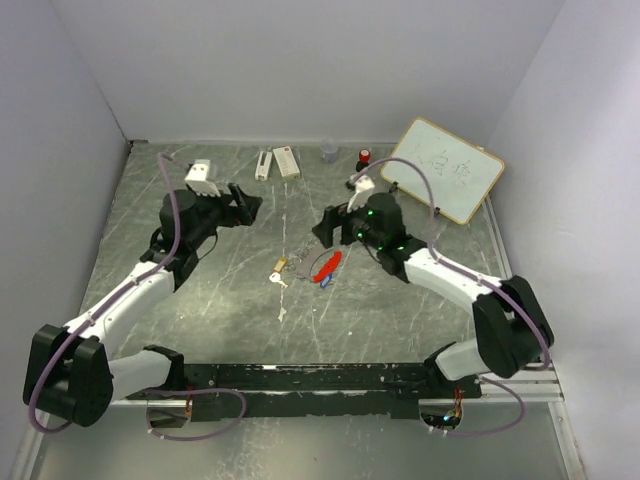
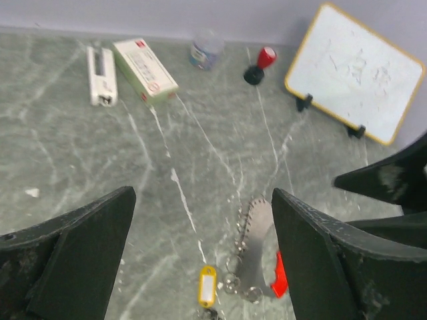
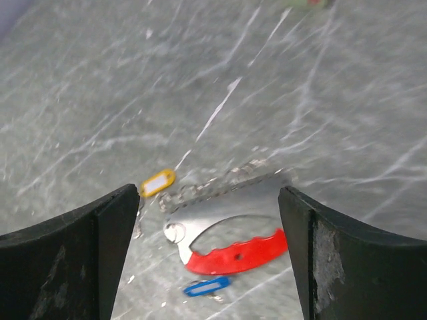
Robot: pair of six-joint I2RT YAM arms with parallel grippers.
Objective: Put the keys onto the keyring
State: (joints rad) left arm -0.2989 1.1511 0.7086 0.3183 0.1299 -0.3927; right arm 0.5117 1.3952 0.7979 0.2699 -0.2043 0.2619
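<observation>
A grey marbled counter (image 1: 420, 310) lay between pale walls, with a whiteboard (image 1: 447, 168) propped at its far right. Both hands stood open and empty. The right hand (image 3: 208, 193) hung well above the keyring (image 3: 237, 253), plainly nearer to it than the left hand (image 2: 203, 193). The ring's red tag ran slantwise, near-left to far-right. The keys (image 1: 279, 272) lay just left of the ring, and nothing seemed to block them.

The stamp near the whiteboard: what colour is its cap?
The stamp cap is red, clearest in the left wrist view.
</observation>
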